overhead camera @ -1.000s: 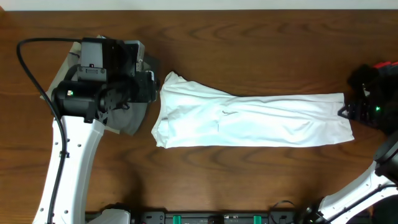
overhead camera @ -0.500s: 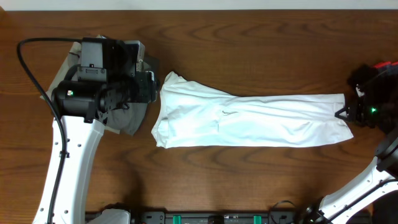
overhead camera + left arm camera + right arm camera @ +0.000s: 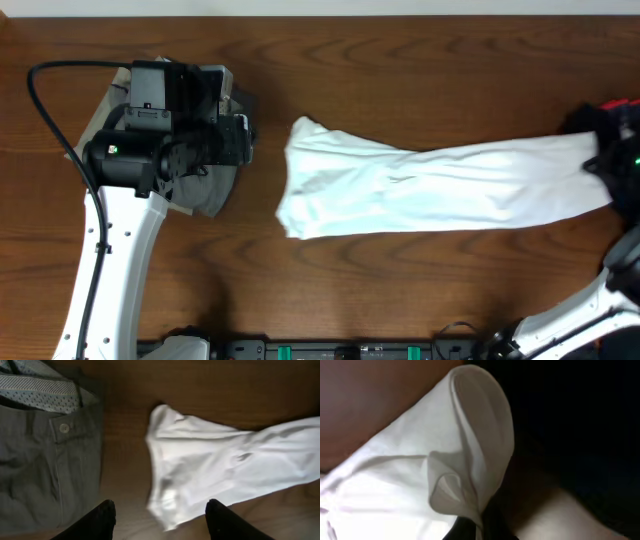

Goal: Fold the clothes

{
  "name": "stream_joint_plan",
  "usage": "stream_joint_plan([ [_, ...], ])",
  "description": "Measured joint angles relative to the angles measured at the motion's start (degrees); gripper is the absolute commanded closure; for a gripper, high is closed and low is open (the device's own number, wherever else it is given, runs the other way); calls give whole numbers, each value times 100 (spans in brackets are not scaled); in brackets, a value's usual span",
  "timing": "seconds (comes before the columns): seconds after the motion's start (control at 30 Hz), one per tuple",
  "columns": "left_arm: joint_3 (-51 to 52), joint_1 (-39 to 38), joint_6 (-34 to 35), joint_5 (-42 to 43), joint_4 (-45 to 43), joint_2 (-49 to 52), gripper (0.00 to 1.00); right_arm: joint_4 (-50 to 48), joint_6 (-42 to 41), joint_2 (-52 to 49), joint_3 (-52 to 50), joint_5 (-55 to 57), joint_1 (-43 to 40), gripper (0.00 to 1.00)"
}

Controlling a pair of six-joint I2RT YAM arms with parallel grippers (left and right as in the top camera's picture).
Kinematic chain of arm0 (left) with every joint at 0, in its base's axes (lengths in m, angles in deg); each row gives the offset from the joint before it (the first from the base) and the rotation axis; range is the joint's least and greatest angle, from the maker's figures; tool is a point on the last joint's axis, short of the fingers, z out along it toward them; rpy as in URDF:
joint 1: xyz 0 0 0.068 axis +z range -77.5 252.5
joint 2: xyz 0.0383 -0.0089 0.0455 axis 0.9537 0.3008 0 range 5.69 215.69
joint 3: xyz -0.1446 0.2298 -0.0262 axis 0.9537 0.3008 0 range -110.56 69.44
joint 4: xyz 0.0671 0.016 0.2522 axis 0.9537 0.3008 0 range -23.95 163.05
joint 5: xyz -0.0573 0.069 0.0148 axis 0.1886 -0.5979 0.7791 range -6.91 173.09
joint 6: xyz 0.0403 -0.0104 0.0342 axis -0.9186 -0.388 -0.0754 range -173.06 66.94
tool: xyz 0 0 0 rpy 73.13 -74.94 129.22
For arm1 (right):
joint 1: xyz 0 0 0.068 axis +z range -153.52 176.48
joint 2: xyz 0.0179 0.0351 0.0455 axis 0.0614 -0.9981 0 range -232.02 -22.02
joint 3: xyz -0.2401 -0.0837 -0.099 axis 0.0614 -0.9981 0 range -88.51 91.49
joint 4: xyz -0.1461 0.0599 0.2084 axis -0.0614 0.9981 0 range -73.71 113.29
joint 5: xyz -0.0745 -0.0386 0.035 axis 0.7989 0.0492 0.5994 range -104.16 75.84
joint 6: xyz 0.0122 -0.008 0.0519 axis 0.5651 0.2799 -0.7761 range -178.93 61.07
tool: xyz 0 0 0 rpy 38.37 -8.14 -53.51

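The white T-shirt (image 3: 430, 190) lies as a long, narrow band across the middle of the table, its right end lifted. My right gripper (image 3: 608, 165) at the far right edge is shut on that end. In the right wrist view the cloth (image 3: 420, 470) bunches into a fold pinched between the closed jaws of the gripper (image 3: 480, 527). My left gripper (image 3: 243, 140) hangs open to the left of the shirt with nothing between its fingers (image 3: 102, 515). Grey-khaki trousers (image 3: 40, 460) with a button and patterned lining lie under it.
The trousers (image 3: 205, 195) lie mostly hidden beneath the left arm (image 3: 120, 230). Bare brown table (image 3: 400, 60) shows between trousers and shirt. In the right wrist view a dark mass (image 3: 580, 420) fills the area right of the shirt; I cannot tell what it is.
My right gripper has shut on the shirt's right end and pulled it rightward; the whole shirt slid right, away from the left gripper. The left arm has not moved.
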Motion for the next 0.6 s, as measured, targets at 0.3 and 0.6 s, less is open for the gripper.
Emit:
stream_joint_plan([
  [0.3, 0, 0, 0, -2, 4, 0, 40, 732, -376, 610, 160, 133, 732, 98],
  [0.6, 0, 0, 0, -2, 52, 0, 40, 1191, -625, 601, 101, 313, 2592, 98],
])
